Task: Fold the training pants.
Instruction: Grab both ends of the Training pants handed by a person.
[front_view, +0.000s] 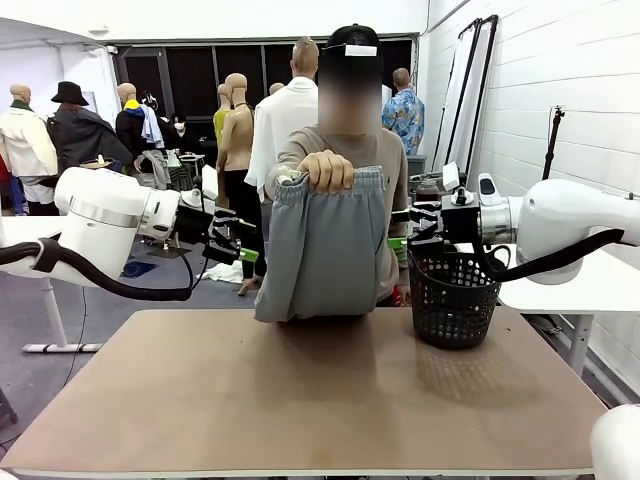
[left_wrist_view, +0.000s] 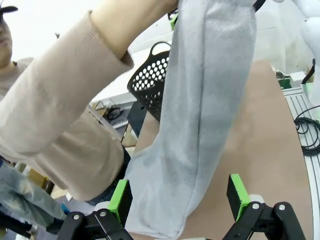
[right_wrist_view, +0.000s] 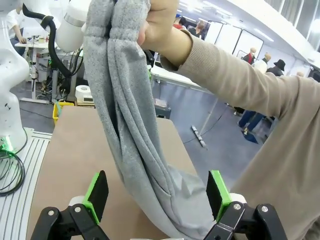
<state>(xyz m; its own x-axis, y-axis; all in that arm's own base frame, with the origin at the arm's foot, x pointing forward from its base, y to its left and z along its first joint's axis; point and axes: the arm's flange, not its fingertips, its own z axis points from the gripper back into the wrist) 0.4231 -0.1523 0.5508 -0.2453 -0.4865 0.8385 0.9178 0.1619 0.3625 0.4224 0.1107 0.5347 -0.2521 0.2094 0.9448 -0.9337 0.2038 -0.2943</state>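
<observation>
Closing your wide-open left tool (front_view: 240, 238) and right tool (front_view: 402, 228) unevenly could tug the training pants (front_view: 325, 250) from the person's hand (front_view: 325, 170).

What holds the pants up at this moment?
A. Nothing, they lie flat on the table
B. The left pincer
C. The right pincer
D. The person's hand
D: the person's hand grips the waistband and the pants hang from it, while the left pincer and right pincer stand open on either side.
</observation>
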